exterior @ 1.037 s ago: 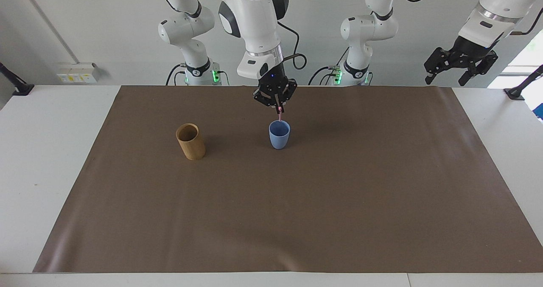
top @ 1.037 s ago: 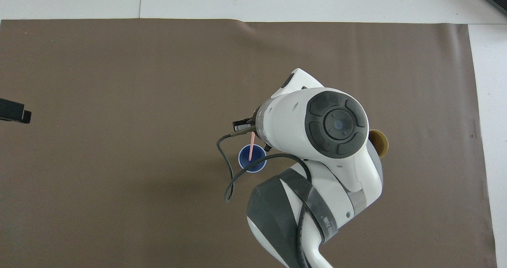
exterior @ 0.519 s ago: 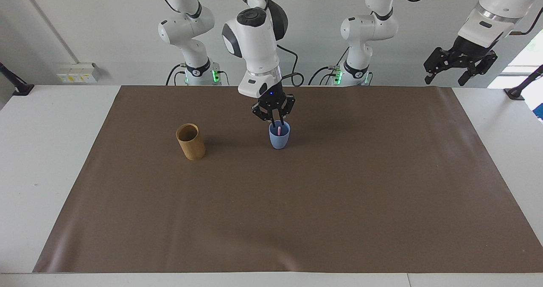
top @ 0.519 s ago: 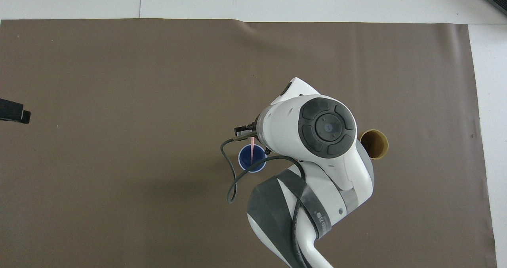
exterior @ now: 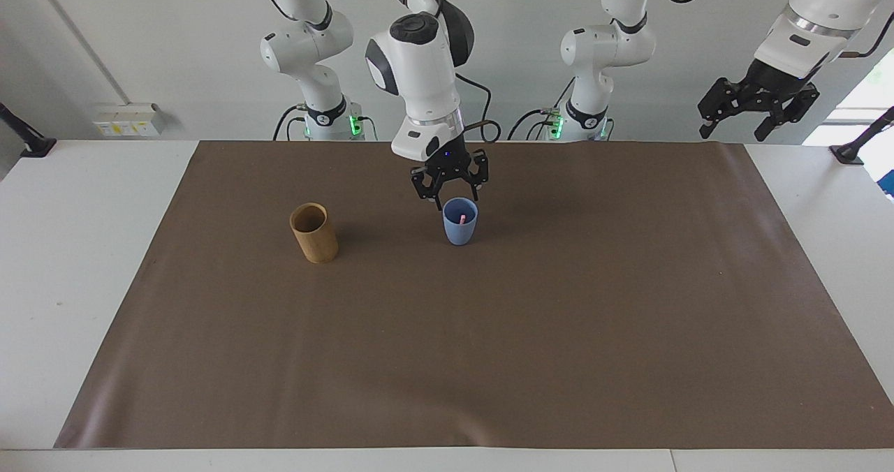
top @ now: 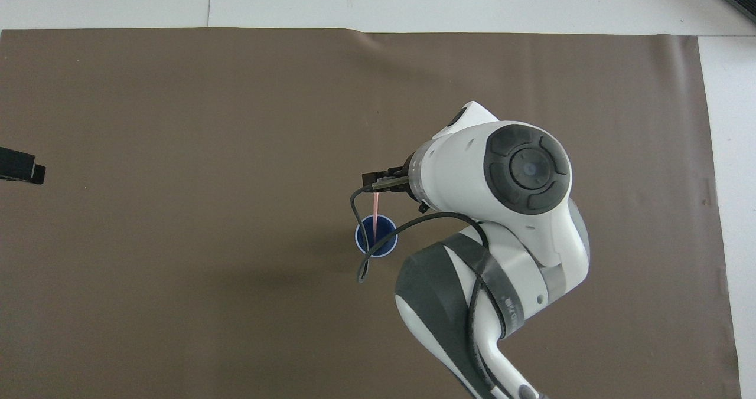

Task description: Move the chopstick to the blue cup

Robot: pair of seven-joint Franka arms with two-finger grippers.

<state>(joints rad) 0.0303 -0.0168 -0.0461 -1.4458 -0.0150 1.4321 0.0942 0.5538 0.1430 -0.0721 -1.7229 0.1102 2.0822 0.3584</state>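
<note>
The blue cup (exterior: 460, 229) stands on the brown mat, about midway between the arms' ends and near the robots; it also shows in the overhead view (top: 385, 244). A thin pale-pink chopstick (exterior: 462, 217) stands in it and leans on the rim, a sliver poking above the rim in the overhead view (top: 376, 213). My right gripper (exterior: 455, 200) hangs just above the cup's rim, open and empty, apart from the chopstick. In the overhead view the right arm's cable crosses part of the cup. My left gripper (exterior: 758, 109) waits open, raised over the left arm's end of the table.
A taller tan wooden cylinder holder (exterior: 314, 233) stands upright beside the blue cup, toward the right arm's end; the right arm hides it in the overhead view. The brown mat (exterior: 489, 353) covers most of the white table (exterior: 70, 248).
My right gripper lowered the chopstick into the blue cup, opened and let it go, then rose slightly. The chopstick now stands in the cup. The left arm has not moved.
</note>
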